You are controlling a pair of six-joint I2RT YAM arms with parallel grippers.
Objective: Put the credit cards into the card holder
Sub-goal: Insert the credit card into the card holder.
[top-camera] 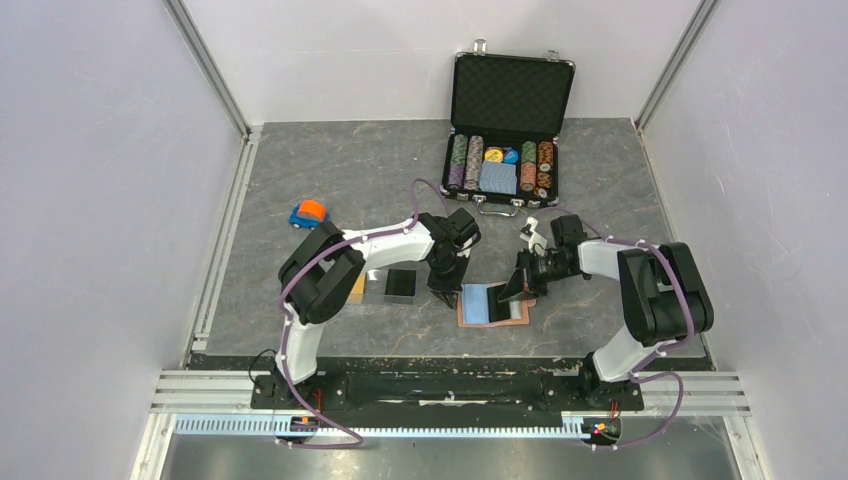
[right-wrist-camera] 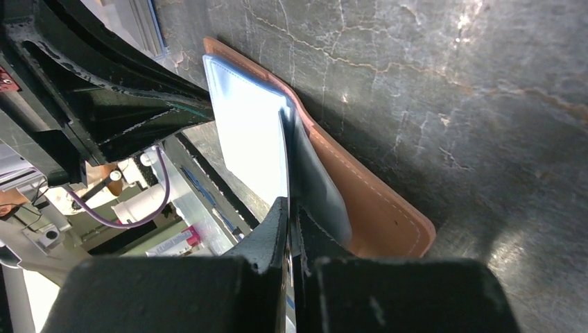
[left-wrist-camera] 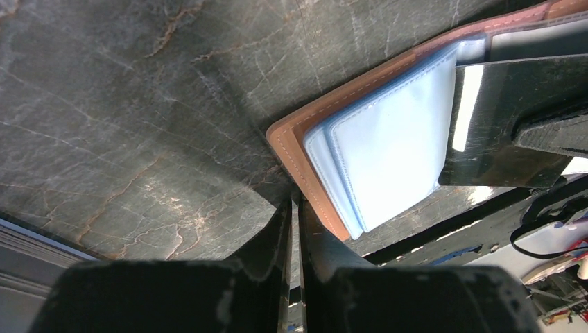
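The card holder (top-camera: 488,306) lies open on the table, tan leather outside (left-wrist-camera: 305,149) with pale blue sleeves (left-wrist-camera: 388,152). My right gripper (top-camera: 522,284) is shut on a black credit card (left-wrist-camera: 499,118) and holds it tilted, its front edge at the sleeves. In the right wrist view the card (right-wrist-camera: 287,166) shows edge-on between my fingertips (right-wrist-camera: 290,202), over the holder (right-wrist-camera: 378,208). My left gripper (top-camera: 443,288) is shut and empty, its tips (left-wrist-camera: 295,205) at the holder's left corner.
Another black card (top-camera: 400,283) and a gold-orange card (top-camera: 357,288) lie left of the left gripper. An open black poker-chip case (top-camera: 510,130) stands at the back. A small orange and blue object (top-camera: 309,213) sits at the left. The metal rail (top-camera: 450,385) runs along the near edge.
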